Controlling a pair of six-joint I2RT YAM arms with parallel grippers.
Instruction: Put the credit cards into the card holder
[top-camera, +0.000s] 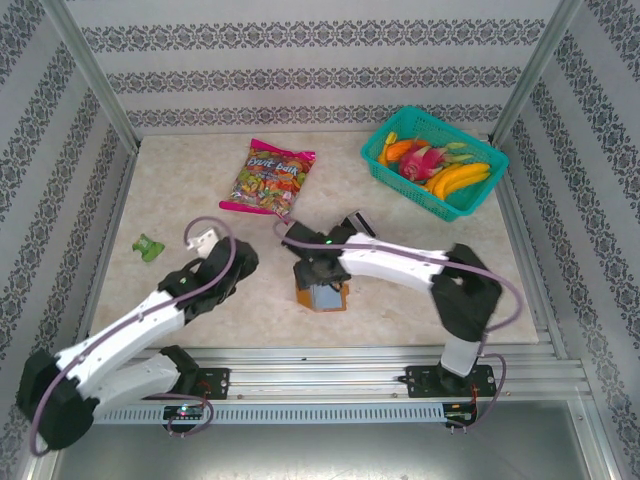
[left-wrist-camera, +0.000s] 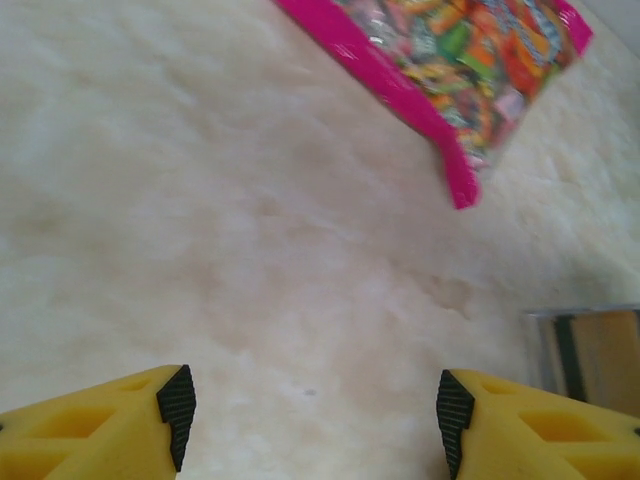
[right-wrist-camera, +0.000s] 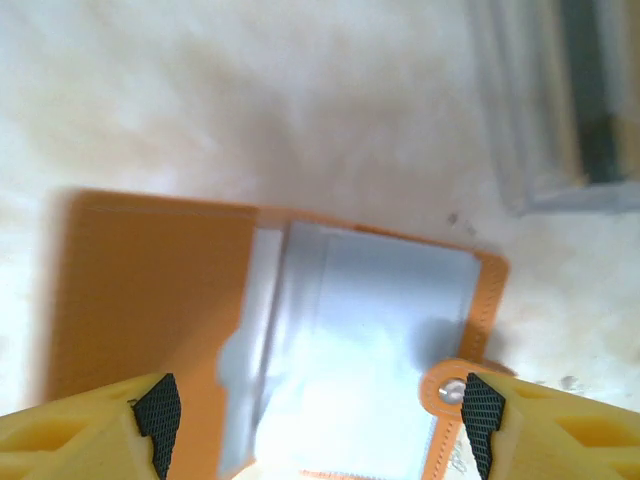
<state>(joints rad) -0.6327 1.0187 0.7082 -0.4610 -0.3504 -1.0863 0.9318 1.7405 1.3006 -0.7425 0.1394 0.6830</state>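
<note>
Starting well left of the card holder (top-camera: 325, 300): finding a small green object (top-camera: 150, 247) lying on the pale marbled table (top-camera: 260, 300).

Moving closer, left of the card holder: seeing the left gripper (left-wrist-camera: 310, 405) hanging over bare table, with its yellow fingers (left-wrist-camera: 100, 430) standing wide apart and grasping nothing.

Looking behind and a little left of the card holder: noting a pink candy bag (top-camera: 268, 178) lying flat, well apart from it.

Arriving at the card holder itself: finding it lying opened flat on the table, between the two arm bases. Showing an orange-brown, leather-like left panel and a stitched orange border. Showing also a round snap tab (right-wrist-camera: 455, 390) with a metal stud at its right edge. Carrying a pale grey-silver face across its inside; not telling whether that is a card or lining.

Hovering directly above it: the right gripper (right-wrist-camera: 320, 410), with jaws spread wide and not clamping it. One fingertip sitting just beside the snap tab.

Looking just behind and right of the card holder: spotting a clear slotted tray (top-camera: 357, 222), with tan and dark credit cards (left-wrist-camera: 605, 355) showing through its wall.

Ending far behind and right of the card holder: finding a teal basket (top-camera: 412, 192) holding bananas (top-camera: 460, 180) and other fruit.
</note>
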